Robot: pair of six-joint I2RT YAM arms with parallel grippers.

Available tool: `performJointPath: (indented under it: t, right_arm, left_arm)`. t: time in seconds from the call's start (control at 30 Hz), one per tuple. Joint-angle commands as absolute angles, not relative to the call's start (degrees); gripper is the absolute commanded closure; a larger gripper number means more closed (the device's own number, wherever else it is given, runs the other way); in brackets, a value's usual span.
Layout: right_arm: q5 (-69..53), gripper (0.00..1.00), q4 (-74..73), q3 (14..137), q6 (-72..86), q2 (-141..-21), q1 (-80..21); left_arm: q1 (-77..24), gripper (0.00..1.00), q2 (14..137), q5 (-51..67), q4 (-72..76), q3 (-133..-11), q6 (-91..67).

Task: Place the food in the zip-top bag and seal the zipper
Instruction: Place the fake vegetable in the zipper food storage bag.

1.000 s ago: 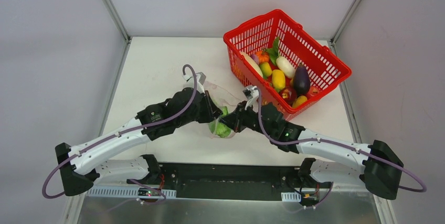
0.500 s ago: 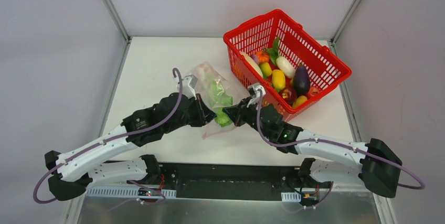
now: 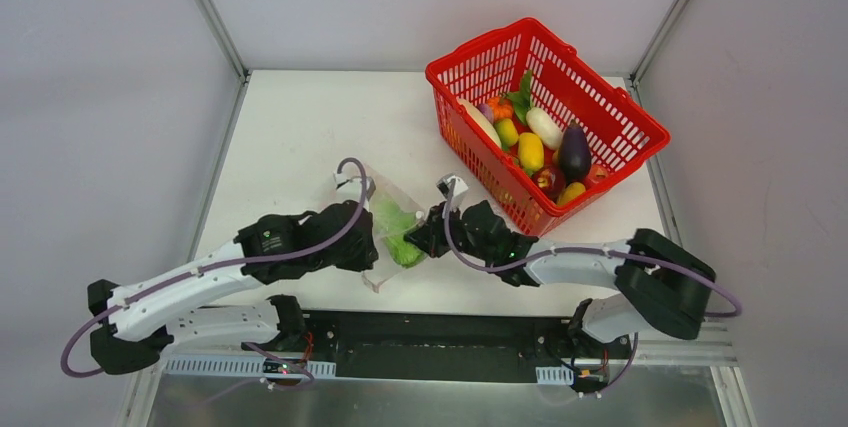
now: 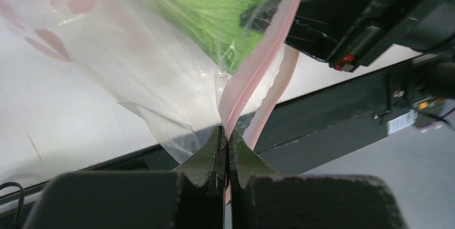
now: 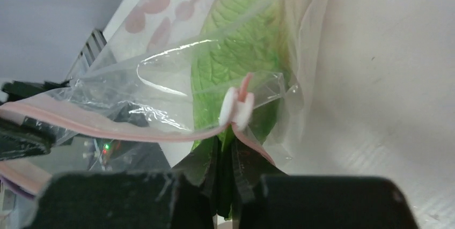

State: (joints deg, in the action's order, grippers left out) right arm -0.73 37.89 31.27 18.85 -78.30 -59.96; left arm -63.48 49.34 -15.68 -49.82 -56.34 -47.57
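The zip-top bag (image 3: 385, 209) hangs between my two grippers near the table's front edge, with a green leafy food piece (image 3: 402, 242) inside it. My left gripper (image 3: 372, 250) is shut on the pink zipper (image 4: 262, 64), the strip running up from its closed tips (image 4: 228, 135). My right gripper (image 3: 417, 239) is shut on the end of the leafy piece, just below the zipper's white slider tab (image 5: 236, 108). The leafy piece (image 5: 230, 52) fills the bag behind it. The rest of the food (image 3: 531, 152), yellow, white and dark purple pieces, lies in the red basket.
The red mesh basket (image 3: 610, 97) stands at the back right, close behind my right arm. The black base rail (image 3: 440, 332) runs along the near edge, just below the bag. White table (image 3: 290, 137) stretches to the left and behind.
Both grippers have pulled the bag toward the near edge and slightly left. The right arm has folded in, and the bag now hangs lower between them.
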Motion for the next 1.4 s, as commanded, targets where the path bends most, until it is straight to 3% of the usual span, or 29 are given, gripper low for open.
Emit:
performJointPath:
  t: [0.0, 0.17, 0.27, 0.33, 0.5, 0.6, 0.8, 1.07, 1.37]
  right_arm:
    - [-7.45, 0.93, 49.05, 31.09, 22.39, -84.97, -59.93]
    - [-1.55, 0.88, 51.87, 29.14, 22.74, -86.99, -60.07]
    - [0.48, 0.66, 50.0, 29.26, 22.48, -86.03, -60.1]
    - [2.56, 0.45, 46.71, 29.07, 23.13, -84.09, -60.06]
    - [0.61, 0.37, 40.22, 25.89, 25.07, -74.81, -60.14]
    - [-4.56, 0.47, 39.19, 23.19, 26.97, -69.6, -60.31]
    - [-8.54, 0.96, 39.97, 22.65, 27.53, -68.34, -62.5]
    - [3.33, 1.0, 55.28, 19.39, 30.49, -78.51, -67.4]
    - [1.7, 1.0, 70.27, 19.23, 29.39, -88.57, -69.31]
  left_arm:
    - [-67.8, 1.0, 52.98, -17.58, -50.21, -53.72, -50.45]
    - [-71.22, 1.0, 57.73, -20.88, -47.53, -53.23, -54.83]
    - [-71.37, 1.0, 60.49, -23.84, -47.38, -53.17, -56.41]
    - [-71.37, 1.0, 62.09, -26.29, -46.92, -53.33, -57.33]
    - [-71.36, 1.0, 63.56, -28.65, -41.85, -51.98, -59.62]
    - [-71.36, 1.0, 63.67, -28.73, -37.5, -50.12, -60.18]
    - [-71.3, 1.0, 66.99, -28.64, -36.63, -51.24, -59.99]
    - [-71.31, 1.0, 67.16, -30.4, -40.21, -52.18, -61.23]
    - [-71.3, 1.0, 63.29, -31.6, -44.98, -51.36, -59.39]
